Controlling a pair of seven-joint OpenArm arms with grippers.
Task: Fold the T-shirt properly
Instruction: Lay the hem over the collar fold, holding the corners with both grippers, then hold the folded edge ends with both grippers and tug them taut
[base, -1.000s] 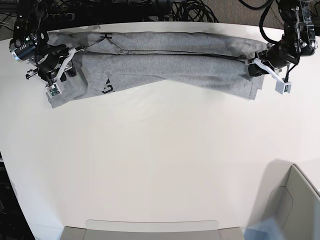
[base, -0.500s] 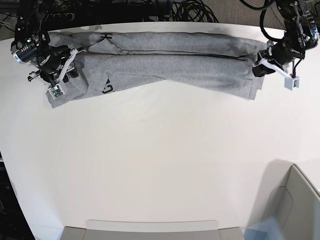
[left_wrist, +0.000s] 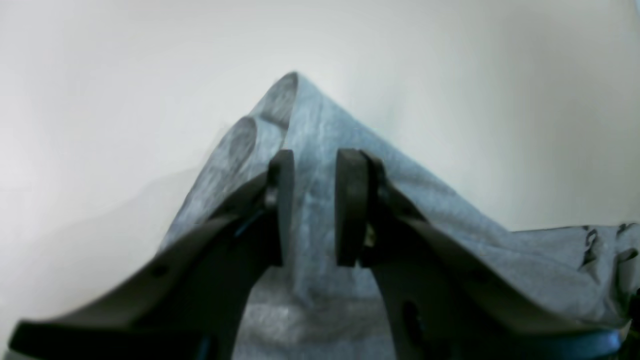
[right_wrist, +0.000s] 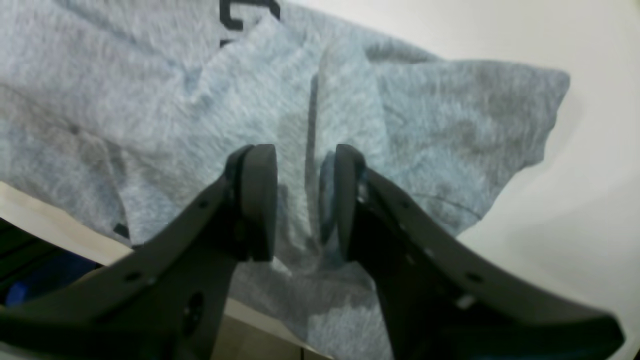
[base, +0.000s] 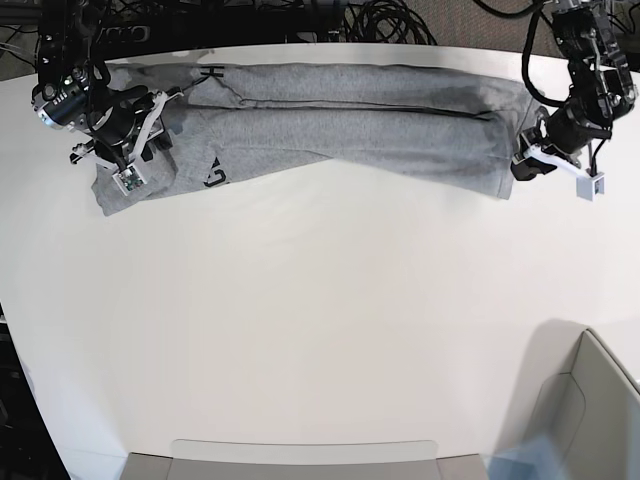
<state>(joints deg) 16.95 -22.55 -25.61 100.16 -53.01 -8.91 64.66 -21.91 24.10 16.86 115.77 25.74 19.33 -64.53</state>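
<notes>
Both grippers were above the T-shirt (base: 340, 125) ends on the table (base: 320, 320).
Left gripper (left_wrist: 310, 210) fingers were shut above a raised grey fold; right gripper (right_wrist: 297, 200) fingers were above a ridge.

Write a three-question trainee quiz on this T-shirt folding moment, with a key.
1. True or false: the T-shirt lies as a long band along the table's far edge.
2. What does the left gripper have between its fingers?
3. Lettering shows nearer which gripper in the base view? A left, B right.

Key: 1 true. 2 nothing. 3 B.
</notes>
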